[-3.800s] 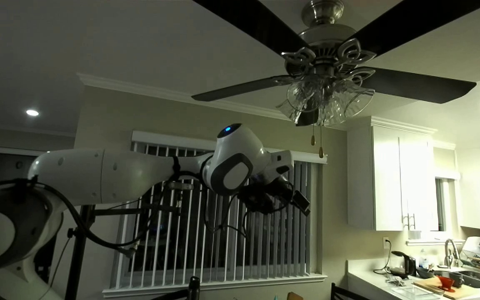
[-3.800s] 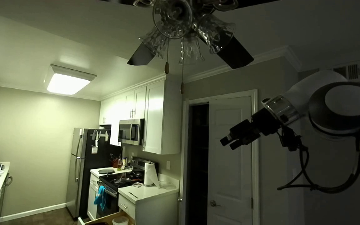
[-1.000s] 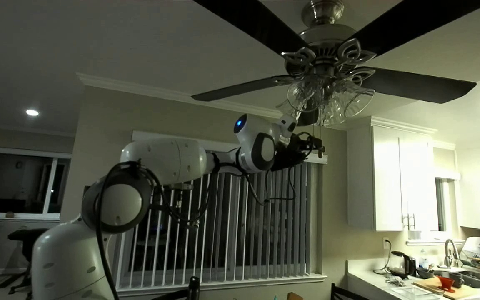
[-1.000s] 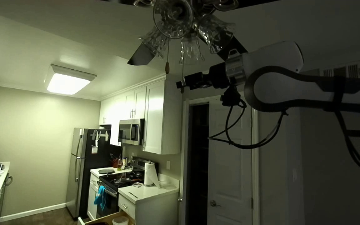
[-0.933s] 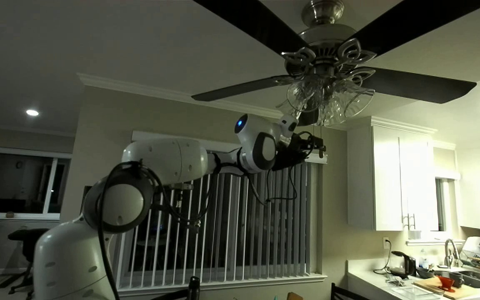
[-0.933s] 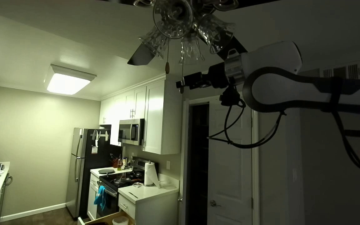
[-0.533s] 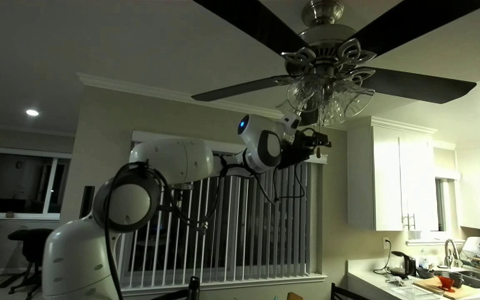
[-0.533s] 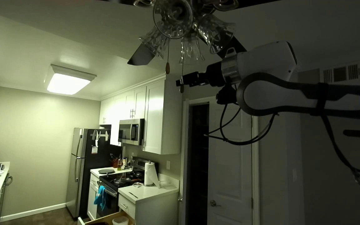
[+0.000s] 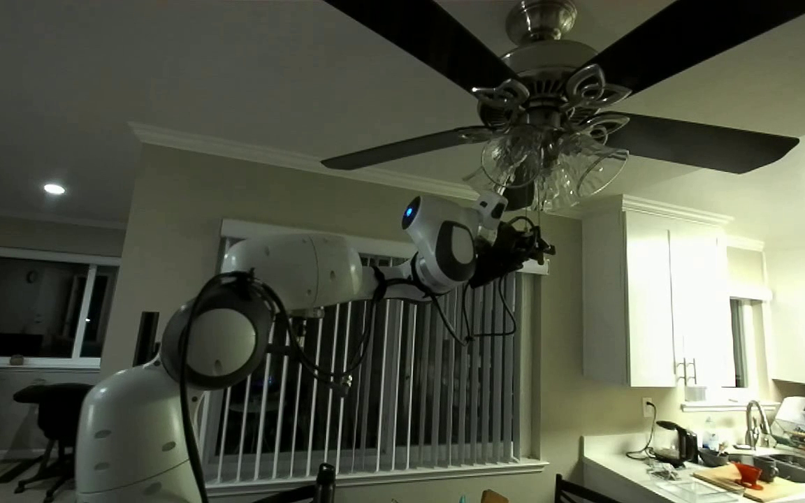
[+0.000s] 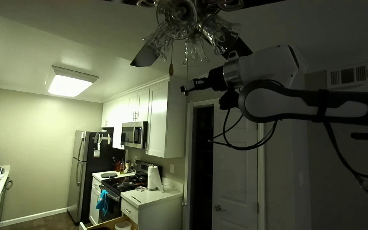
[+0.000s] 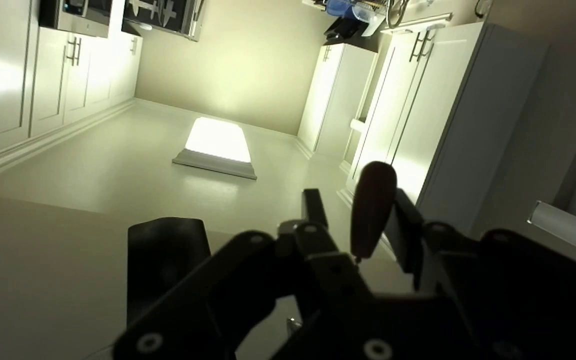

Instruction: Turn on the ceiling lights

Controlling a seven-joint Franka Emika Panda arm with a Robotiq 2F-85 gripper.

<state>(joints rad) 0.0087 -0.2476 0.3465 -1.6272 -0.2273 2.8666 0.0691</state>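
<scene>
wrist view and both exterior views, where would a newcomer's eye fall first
Probably on the ceiling fan, at the top of both exterior views, with the white robot arm reaching towards it. Next, the glowing light panel at left in an exterior view. In the wrist view, the dark red pull knob shows between the parted fingers.

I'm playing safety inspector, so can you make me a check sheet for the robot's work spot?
Surface: ceiling; the job hangs from it.
Job's things: ceiling fan, glass shades unlit; hanging pull knob.
Clutter: paper towel roll on the counter; blue cloth hanging.
Gripper: open, pull knob showing between its fingers in the wrist view; touch can't be told.
Cables: black cables loop below the arm.
Surroundings: kitchen lamp lit; window blinds.
</scene>
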